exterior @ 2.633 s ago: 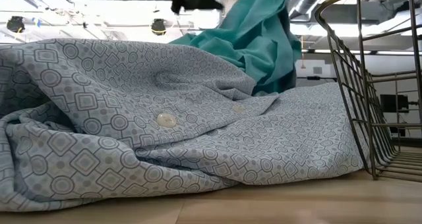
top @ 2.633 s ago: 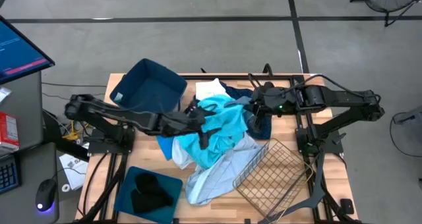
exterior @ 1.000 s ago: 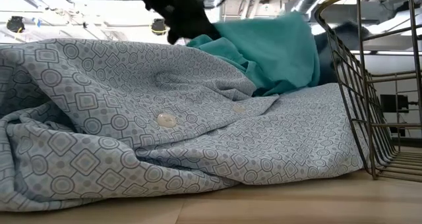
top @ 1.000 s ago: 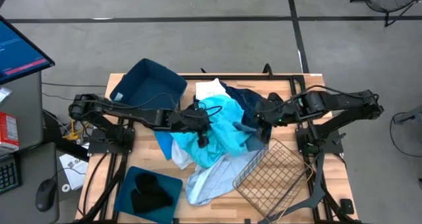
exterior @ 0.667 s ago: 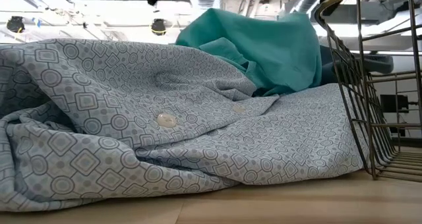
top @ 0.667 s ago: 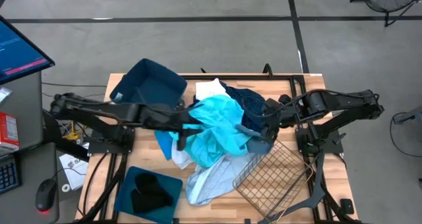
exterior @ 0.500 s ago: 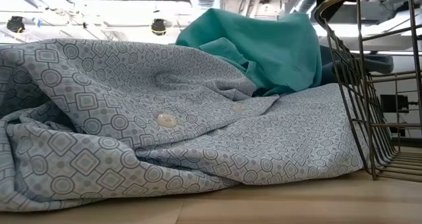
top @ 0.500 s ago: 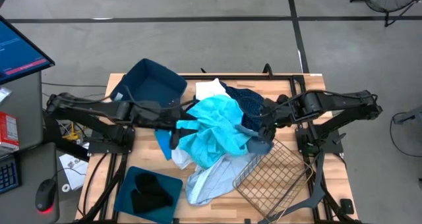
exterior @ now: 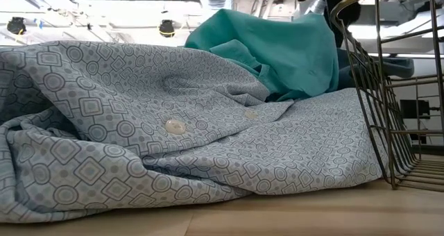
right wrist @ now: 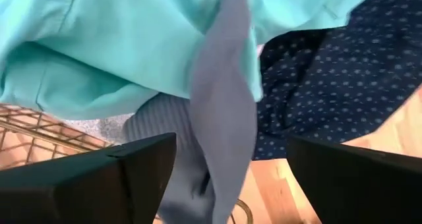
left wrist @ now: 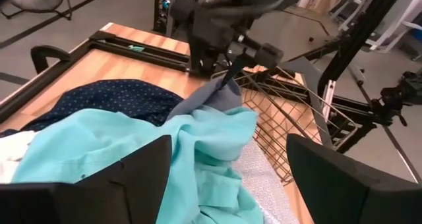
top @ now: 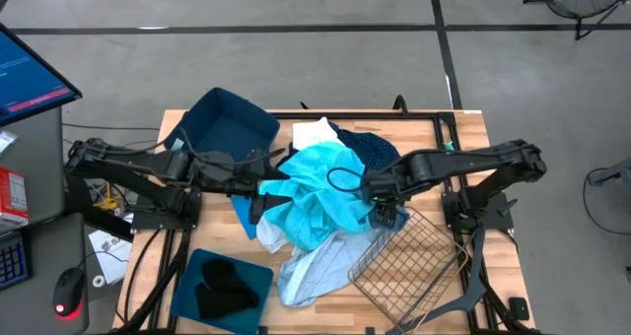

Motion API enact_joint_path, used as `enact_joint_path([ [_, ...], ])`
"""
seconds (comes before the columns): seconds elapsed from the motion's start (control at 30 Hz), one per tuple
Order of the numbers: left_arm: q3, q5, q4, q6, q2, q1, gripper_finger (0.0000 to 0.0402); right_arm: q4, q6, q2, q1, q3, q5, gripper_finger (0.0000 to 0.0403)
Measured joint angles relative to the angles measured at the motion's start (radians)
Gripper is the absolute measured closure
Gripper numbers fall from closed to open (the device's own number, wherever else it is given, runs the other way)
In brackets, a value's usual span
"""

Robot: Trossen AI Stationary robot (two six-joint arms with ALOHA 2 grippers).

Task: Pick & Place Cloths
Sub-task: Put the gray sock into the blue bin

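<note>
Here your right gripper (left wrist: pixel 227 76) straddles the grey cloth (left wrist: pixel 208 99) at the pile's 3 o'clock edge, beside the wire basket (top: pixel 404 251); your left gripper (top: pixel 258 199), fingers spread, waits at 9 o'clock.

The cloths (top: pixel 320 202) lie heaped on the counter (top: pixel 473 128) between both sets of jaws, the basket (top: pixel 399 261) just beside the right gripper (top: pixel 383 213), which straddles a fold.
</note>
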Motion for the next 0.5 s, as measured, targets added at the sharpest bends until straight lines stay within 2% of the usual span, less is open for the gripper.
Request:
enact_joint_path([
  [0.23,0.000,0.000,0.000,-0.009,0.000,-0.021,0.0127,0.001,-0.079,0.091,-0.010,0.000,0.003,0.0123],
  [0.3,0.000,0.000,0.000,-0.009,0.000,-0.026,0.0128,0.000,-0.102,0.112,-0.010,0.000,0.022,0.0134],
  [0.4,0.000,0.000,0.000,-0.009,0.000,-0.030,0.0128,0.003,-0.145,0.115,-0.010,0.000,0.024,0.0193],
  [0.5,0.000,0.000,0.000,-0.009,0.000,-0.030,0.0128,0.022,-0.166,0.114,-0.025,0.000,0.023,0.0302],
])
